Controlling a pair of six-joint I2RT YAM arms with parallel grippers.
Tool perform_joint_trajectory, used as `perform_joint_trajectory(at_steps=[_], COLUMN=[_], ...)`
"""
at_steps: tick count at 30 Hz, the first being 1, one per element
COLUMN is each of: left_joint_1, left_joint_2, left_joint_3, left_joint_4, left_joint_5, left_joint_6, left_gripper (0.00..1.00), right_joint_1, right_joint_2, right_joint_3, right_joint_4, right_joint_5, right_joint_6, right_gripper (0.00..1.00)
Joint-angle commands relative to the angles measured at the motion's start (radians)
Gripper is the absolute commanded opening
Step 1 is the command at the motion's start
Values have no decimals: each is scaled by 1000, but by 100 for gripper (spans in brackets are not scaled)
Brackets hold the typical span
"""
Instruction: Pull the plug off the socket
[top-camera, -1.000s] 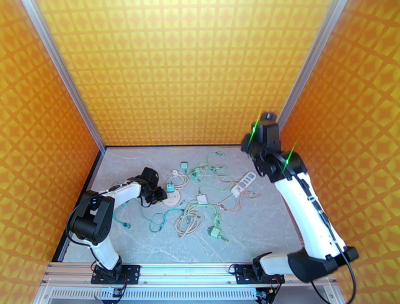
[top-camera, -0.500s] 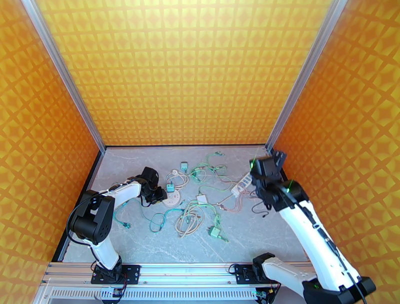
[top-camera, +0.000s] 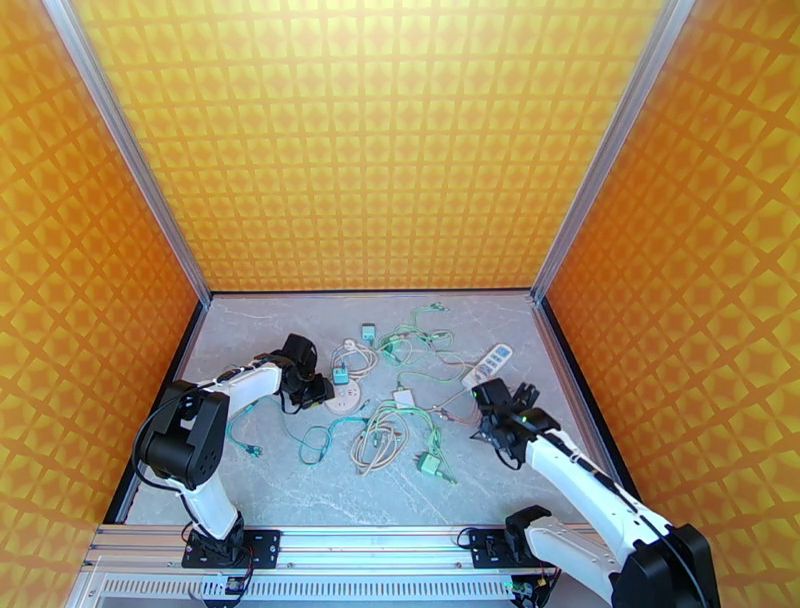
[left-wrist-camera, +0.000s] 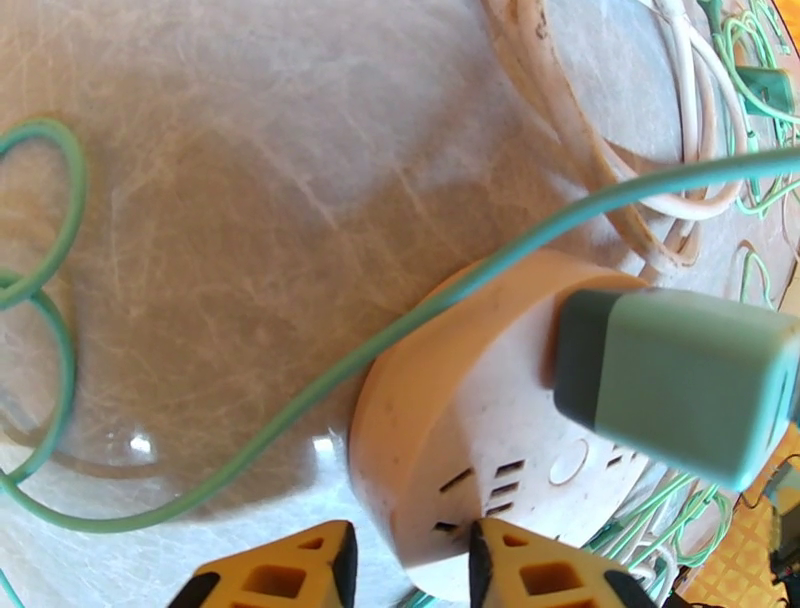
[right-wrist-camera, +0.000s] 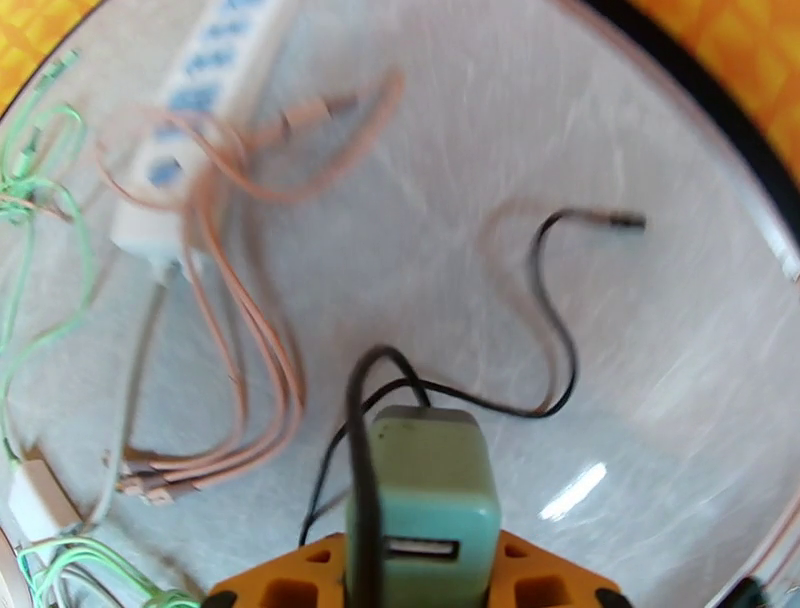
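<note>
A round white socket (left-wrist-camera: 470, 440) lies on the table with a green plug (left-wrist-camera: 680, 385) seated in its top; both show small in the top view, socket (top-camera: 349, 399) and plug (top-camera: 341, 376). My left gripper (left-wrist-camera: 410, 570) (top-camera: 318, 389) has its yellow fingers (left-wrist-camera: 300, 570) close on either side of the socket's near rim, with a thin gap at the left finger. Low over the table by the white power strip (top-camera: 487, 364) (right-wrist-camera: 190, 110), my right gripper (right-wrist-camera: 425, 575) (top-camera: 487, 400) is shut on another green plug (right-wrist-camera: 425, 480), free of any socket and trailing a black cable (right-wrist-camera: 545, 300).
Green, beige and white cables (top-camera: 395, 430) tangle across the table's middle, with loose green plugs (top-camera: 431, 463) among them. A green cable (left-wrist-camera: 300, 400) runs past the round socket. Beige cables (right-wrist-camera: 230, 330) spread from the power strip. Orange walls close in on three sides.
My right arm has swung down from high at the back right to just above the table in front of the power strip, carrying its plug. The left arm has stayed in place.
</note>
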Motion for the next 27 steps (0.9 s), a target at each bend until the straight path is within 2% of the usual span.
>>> perform_joint_trajectory(at_steps=[1, 5, 8, 13, 19, 27], left_joint_1=[4, 4, 4, 3, 1, -30], left_joint_2=[-32, -80, -108, -137, -174, -165], left_joint_3=[-16, 2, 22, 59, 72, 105], left_joint_4=[-133, -160, -181, -209, -199, -142], left_joint_5=[-44, -44, -44, -48, -55, -57], left_joint_6=[36, 48, 64, 79, 106, 191], left_gripper=[38, 47, 50, 52, 53, 52], right_joint_1=[-5, -6, -7, -6, -3, 74], right_joint_2=[-5, 8, -4, -21, 47, 232], right_joint_3=[-33, -33, 7, 129, 312, 437], right_joint_4=[116, 104, 70, -22, -76, 140], right_joint_5=[-62, -96, -117, -113, -164, -340], right_joint_6=[46, 42, 34, -11, -119, -222], right_gripper=[39, 51, 64, 73, 72, 69])
